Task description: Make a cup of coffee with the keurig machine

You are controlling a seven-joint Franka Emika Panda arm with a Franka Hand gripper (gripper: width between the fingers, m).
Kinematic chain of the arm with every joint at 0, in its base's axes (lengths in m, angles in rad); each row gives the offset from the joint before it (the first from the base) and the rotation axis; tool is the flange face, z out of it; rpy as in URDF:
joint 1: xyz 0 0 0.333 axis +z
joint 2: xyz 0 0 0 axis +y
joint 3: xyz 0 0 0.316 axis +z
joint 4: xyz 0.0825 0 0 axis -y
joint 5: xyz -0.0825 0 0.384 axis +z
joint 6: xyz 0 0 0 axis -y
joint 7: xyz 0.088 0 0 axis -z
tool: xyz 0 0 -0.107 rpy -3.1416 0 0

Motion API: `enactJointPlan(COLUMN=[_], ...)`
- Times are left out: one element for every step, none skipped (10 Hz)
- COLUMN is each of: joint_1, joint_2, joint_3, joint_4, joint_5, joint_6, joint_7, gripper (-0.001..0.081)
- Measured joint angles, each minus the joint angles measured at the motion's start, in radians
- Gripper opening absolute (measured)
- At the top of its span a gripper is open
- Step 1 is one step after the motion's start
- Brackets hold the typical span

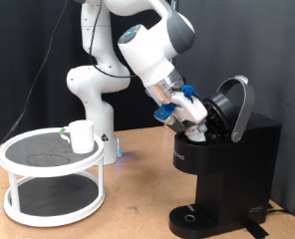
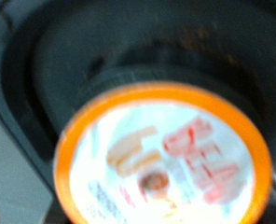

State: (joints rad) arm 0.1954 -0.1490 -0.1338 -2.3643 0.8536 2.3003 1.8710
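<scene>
In the wrist view, a coffee pod (image 2: 161,159) with an orange rim and a white foil lid with red print is filling most of the frame, blurred because it is very close. It is sitting in front of the dark round chamber (image 2: 147,56) of the machine. I cannot tell from this view whether the fingers are touching the pod, as no finger is showing.

In the exterior view, the keurig machine (image 1: 227,164) is standing at the lower right of the frame on the wooden desk (image 1: 138,214), and its rounded lid (image 1: 237,105) is standing open, tilted up and back. Its round drip tray (image 1: 192,217) is lying bare at the front of the base. The hand (image 1: 197,124) is reaching down into the open top of the machine, at the right of centre in the frame. How far the hand is open I cannot tell, because the fingers are hidden against the black body.

At the left of the frame, a white two-level round rack (image 1: 53,174) is standing on the desk, well apart from the machine. The cup (image 1: 82,136) is standing upright on its upper shelf, near the right edge of that shelf. Behind the rack, the white arm (image 1: 98,80) is rising from its base towards the upper centre of the frame.
</scene>
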Motion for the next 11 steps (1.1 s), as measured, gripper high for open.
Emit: enactJointPlan(joint_1=[-0.003,-0.007,-0.009,-0.009,-0.009,-0.009,-0.009,-0.009,-0.008,-0.006,-0.001], joint_2=[-0.020,-0.042,-0.057,-0.064,-0.065,-0.064,-0.061,-0.057,-0.052,-0.047,-0.040], joint_3=[-0.012,-0.019,-0.020,-0.018,-0.015,-0.010,-0.006,-0.003,0.000,0.002,0.004], joint_4=[0.004,0.004,0.001,-0.005,-0.010,-0.017,-0.026,-0.032,-0.036,-0.036,-0.036], joint_5=[0.003,-0.003,-0.024,-0.051,-0.073,-0.084,-0.086,-0.086,-0.083,-0.070,-0.051], joint_6=[-0.057,-0.094,-0.106,-0.105,-0.099,-0.084,-0.069,-0.058,-0.056,-0.056,-0.058], joint_7=[-0.005,-0.005,0.004,0.023,0.044,0.058,0.061,0.062,0.062,0.060,0.052], gripper=[0.0733,0.0733,0.0734,0.0734,0.0734,0.0734,0.0734,0.0734,0.0734,0.0734,0.0734])
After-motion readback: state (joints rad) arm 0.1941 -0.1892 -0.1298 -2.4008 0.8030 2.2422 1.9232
